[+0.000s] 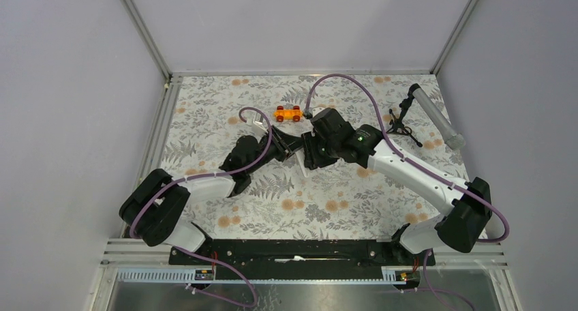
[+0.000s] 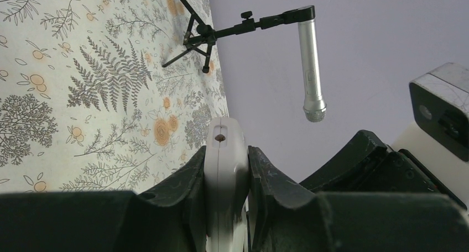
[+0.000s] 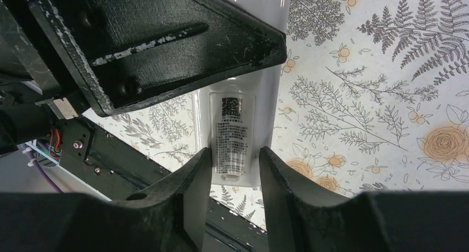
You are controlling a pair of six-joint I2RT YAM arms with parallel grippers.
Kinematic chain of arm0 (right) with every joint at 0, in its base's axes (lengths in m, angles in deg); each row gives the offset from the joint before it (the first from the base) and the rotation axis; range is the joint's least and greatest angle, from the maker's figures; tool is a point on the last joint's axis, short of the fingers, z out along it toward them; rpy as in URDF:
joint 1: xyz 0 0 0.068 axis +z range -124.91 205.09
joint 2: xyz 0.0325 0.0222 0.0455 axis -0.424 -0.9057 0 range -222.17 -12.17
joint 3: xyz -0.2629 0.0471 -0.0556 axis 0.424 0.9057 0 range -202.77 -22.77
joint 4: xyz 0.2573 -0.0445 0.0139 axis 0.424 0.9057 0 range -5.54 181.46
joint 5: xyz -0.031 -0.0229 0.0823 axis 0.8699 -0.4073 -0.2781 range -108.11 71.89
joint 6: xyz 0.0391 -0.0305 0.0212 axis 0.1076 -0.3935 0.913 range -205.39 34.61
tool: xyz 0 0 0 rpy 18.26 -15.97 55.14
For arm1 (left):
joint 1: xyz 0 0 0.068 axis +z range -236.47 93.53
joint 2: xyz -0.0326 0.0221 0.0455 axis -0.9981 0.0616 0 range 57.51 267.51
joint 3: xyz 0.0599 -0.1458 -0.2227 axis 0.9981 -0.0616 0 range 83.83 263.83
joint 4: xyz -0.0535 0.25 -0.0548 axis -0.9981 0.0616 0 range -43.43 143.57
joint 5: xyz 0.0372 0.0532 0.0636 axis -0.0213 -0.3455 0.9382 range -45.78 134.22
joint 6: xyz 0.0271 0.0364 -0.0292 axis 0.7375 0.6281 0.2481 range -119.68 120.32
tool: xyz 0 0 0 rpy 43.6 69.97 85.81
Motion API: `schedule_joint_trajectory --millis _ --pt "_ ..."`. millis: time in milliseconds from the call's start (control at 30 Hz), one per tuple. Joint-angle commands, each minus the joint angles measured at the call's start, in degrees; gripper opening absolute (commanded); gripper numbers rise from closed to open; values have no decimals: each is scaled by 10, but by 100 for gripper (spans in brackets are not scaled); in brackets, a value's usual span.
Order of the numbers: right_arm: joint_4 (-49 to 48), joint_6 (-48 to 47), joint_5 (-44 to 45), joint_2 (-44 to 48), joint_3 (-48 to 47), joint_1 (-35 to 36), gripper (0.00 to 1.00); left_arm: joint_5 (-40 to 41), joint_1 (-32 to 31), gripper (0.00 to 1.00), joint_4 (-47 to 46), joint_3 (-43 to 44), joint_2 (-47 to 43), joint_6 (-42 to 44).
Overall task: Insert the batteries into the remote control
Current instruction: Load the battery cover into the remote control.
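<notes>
a worktop (image 1: 341,209) printed with grey ferns and orange flowers fills the middle. plain pale grey walls (image 1: 300,24) rise at 9, 12 and 3 o'clock, with metal posts (image 1: 143,31) in both far corners.

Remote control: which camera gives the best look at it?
The right wrist view: the remote control sits mid-frame, its labelled side facing the camera. The left wrist view shows only its narrow end, clamped in the left hand. In the top view it is almost entirely hidden.
</notes>
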Motion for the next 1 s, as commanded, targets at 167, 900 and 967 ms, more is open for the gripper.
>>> schedule_joint_trajectory --millis 167,900,967 --pt "-9 1 30 -2 -30 -6 51 -35 1 0 -48 11 -38 -28" --pt "-252 161 -39 213 165 -17 100 -87 53 0 -59 -9 -70 -63" --pt "-281 185 -34 235 192 -16 100 -101 59 0 -54 -13 -80 -61"
